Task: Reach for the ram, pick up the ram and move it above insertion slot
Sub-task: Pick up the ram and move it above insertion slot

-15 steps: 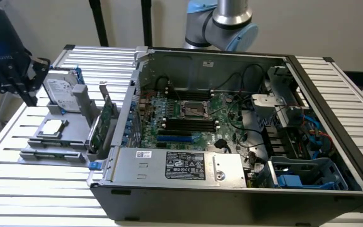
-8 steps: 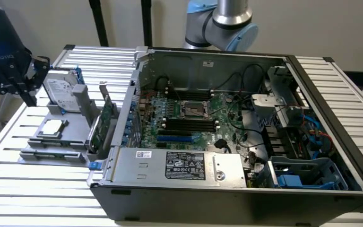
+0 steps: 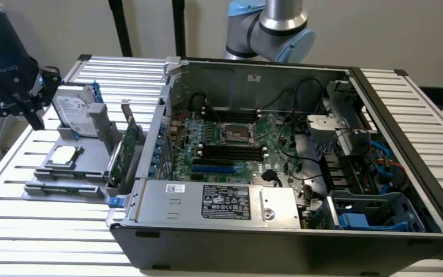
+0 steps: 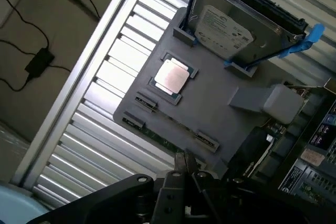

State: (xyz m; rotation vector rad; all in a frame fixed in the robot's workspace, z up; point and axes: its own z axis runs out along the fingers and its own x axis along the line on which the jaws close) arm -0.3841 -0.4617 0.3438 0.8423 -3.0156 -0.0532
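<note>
— Where is the ram (image 4: 167,137)?
— In the edge slot of the grey holder (image 4: 210,95), which sits on the slatted metal bench (image 4: 123,35).
— And your pincer (image 4: 185,167)?
— Mine is clenched on nothing, near that holder. Beyond the holder there is dull floor (image 4: 47,3) and a black power adapter (image 4: 39,61).

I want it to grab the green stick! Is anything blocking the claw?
Nothing visible does. The shut gripper hangs over the gray tray, only air between it and the ram; the hard drive stands aside.
</note>
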